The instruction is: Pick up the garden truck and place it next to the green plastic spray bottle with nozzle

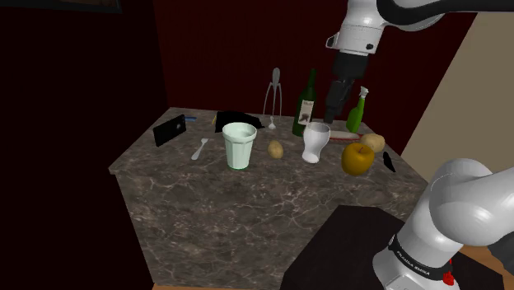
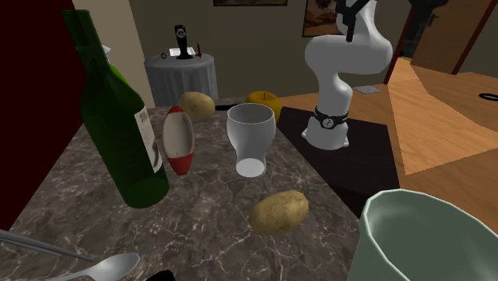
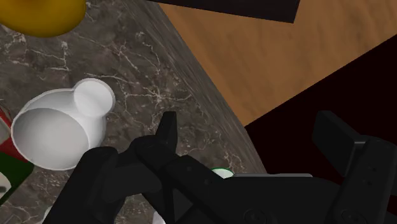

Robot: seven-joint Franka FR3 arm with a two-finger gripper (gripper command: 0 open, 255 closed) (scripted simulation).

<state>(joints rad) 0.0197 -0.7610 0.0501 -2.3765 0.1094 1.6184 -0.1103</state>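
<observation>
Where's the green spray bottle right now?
In the shoulder view, the green spray bottle stands near the table's far edge on that view's right, just right of the gripper, with the yellow fruit in front of it.

place: home | marble counter (image 1: 247, 206) | wine bottle (image 2: 120, 136) | framed picture (image 2: 319, 17) | wood floor (image 2: 447, 144)

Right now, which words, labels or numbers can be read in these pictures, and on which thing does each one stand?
No text reads clearly.
White label on the green wine bottle: dark marks, too blurred to read.
Black band around the arm's base: white lettering, too small to read.
</observation>
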